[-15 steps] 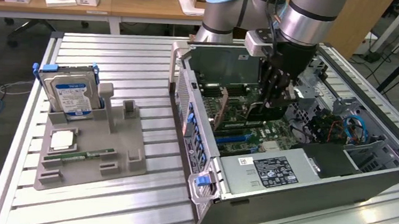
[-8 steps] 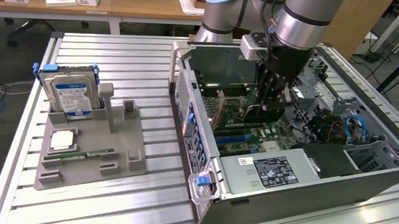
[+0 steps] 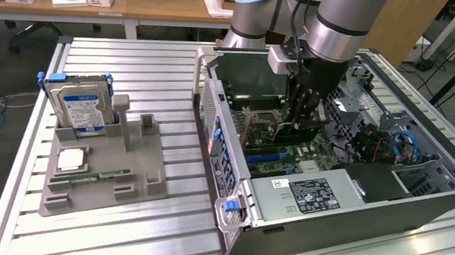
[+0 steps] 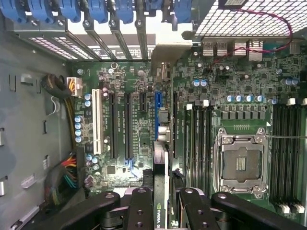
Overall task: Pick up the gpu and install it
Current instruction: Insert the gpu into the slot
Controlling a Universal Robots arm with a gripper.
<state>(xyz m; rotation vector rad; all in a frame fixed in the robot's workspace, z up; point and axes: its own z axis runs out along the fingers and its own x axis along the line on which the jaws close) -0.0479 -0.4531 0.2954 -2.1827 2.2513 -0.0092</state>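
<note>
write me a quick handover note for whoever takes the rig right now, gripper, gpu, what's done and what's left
Gripper: shut on the gpu, held edge-on inside the open computer case.
Gpu: above the motherboard, roughly in line with the blue expansion slot; whether it touches the slot cannot be told.
Done: gpu picked up and carried into the case.
Left: seating it in the slot, then release.
Hard drive and memory stick sit in the grey holder.

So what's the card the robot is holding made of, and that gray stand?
The gpu, clamped edge-on in the tool, looks like stiff dark circuit board, its printed edge label suggesting plastic laminate. The gray stand looks like matte molded plastic, probably printed.
</note>
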